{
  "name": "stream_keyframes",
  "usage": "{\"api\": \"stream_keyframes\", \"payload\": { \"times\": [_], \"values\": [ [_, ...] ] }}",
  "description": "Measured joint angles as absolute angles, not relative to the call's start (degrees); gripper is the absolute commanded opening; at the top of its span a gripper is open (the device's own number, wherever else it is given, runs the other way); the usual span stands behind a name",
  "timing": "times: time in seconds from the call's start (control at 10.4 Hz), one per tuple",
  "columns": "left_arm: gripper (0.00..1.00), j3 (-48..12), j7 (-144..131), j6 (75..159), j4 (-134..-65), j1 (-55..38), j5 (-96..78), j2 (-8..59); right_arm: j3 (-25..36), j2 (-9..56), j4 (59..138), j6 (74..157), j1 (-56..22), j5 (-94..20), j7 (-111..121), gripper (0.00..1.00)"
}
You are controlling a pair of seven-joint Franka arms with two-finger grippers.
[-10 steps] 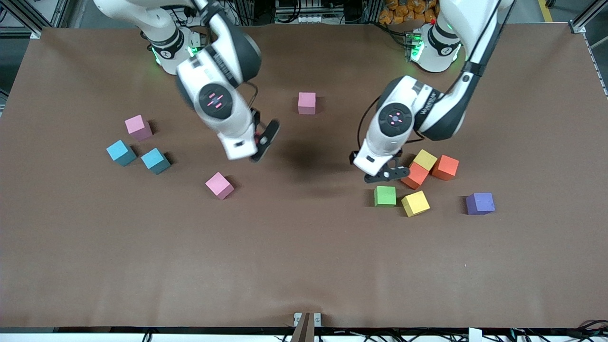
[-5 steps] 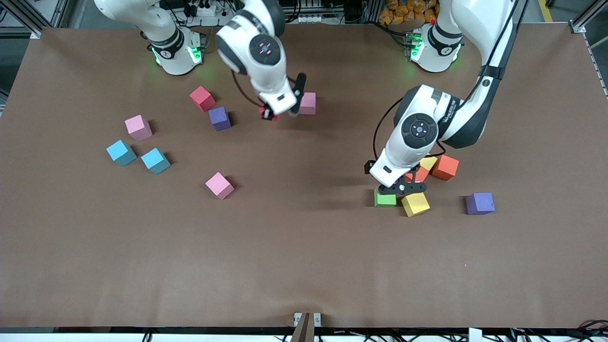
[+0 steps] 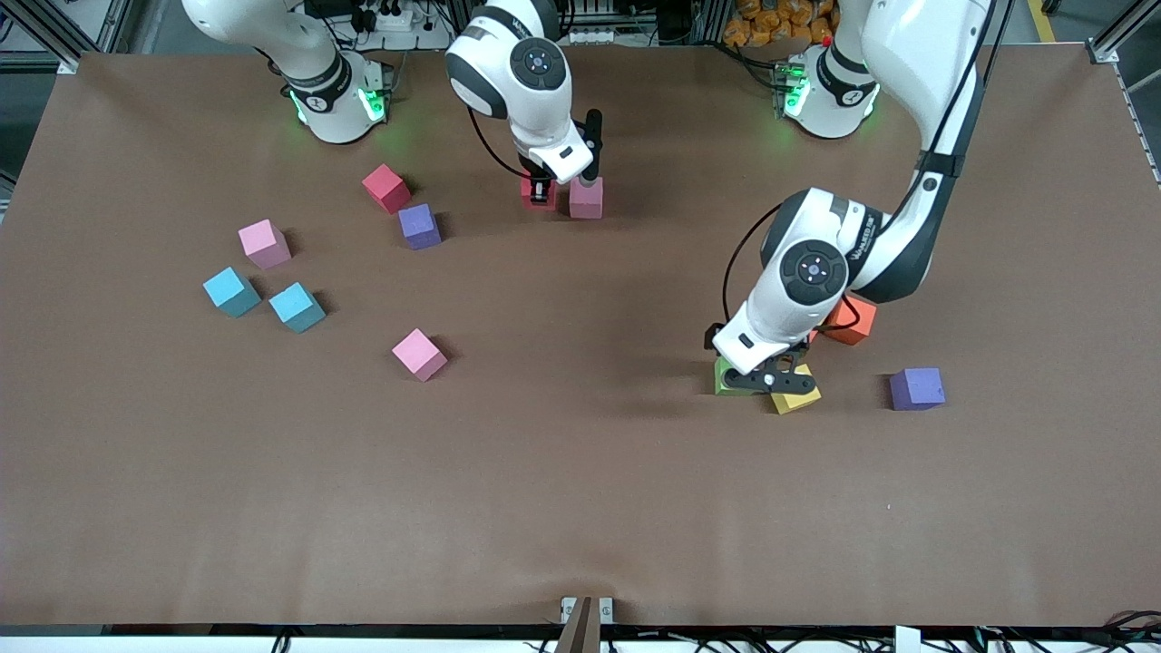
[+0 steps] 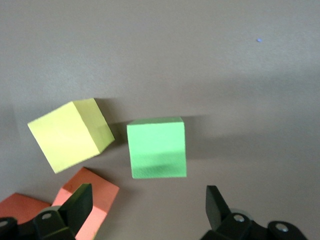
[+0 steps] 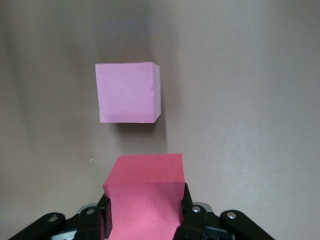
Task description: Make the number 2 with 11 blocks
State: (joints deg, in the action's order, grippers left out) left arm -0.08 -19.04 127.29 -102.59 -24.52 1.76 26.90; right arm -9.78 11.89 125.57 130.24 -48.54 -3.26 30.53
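My right gripper (image 3: 541, 189) is shut on a red block (image 3: 535, 196), well above the table and close to a pink block (image 3: 586, 198) near the robots' bases. The right wrist view shows the red block (image 5: 145, 192) clamped between the gripper (image 5: 145, 212) fingers, with the pink block (image 5: 129, 92) ahead of it. My left gripper (image 3: 767, 378) hangs open over a green block (image 3: 724, 379) and a yellow block (image 3: 798, 398). In the left wrist view the green block (image 4: 156, 148) lies just ahead of the open gripper (image 4: 147, 200), beside the yellow block (image 4: 70, 134) and an orange block (image 4: 92, 197). The blocks lie scattered; no number 2 shows.
Toward the right arm's end lie a red block (image 3: 385, 188), a purple block (image 3: 419, 226), a pink block (image 3: 264, 243), two light blue blocks (image 3: 230, 291) (image 3: 297, 307) and another pink block (image 3: 419, 354). An orange block (image 3: 855, 321) and a purple block (image 3: 916, 388) sit by the left arm.
My right gripper carried the red block from over the table's middle toward the bases and came partway down near the pink block. My left gripper moved from the orange blocks to over the green one.
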Motion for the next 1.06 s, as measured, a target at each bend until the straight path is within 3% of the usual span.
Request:
{"api": "stream_keyframes", "payload": {
  "times": [0.29, 0.39, 0.77, 1.06],
  "values": [
    [1.00, 0.9, -20.2, 129.5, -102.5, -24.3, 1.8, 28.2, -9.8, 12.4, 127.8, 133.3, -51.1, -3.3, 26.7, 0.00],
    [1.00, 1.3, -21.8, 130.7, -102.5, -24.2, 1.8, 28.8, -9.8, 12.7, 128.0, 133.9, -51.4, -3.3, 26.2, 0.04],
    [1.00, 1.5, -23.7, 134.9, -102.4, -24.1, 0.6, 31.5, -9.8, 15.1, 128.2, 136.4, -51.5, -3.3, 26.2, 0.35],
    [1.00, 1.5, -23.8, 135.8, -102.3, -24.2, -0.5, 31.9, -9.8, 15.6, 128.2, 137.3, -51.5, -3.3, 26.1, 0.49]
  ]
}}
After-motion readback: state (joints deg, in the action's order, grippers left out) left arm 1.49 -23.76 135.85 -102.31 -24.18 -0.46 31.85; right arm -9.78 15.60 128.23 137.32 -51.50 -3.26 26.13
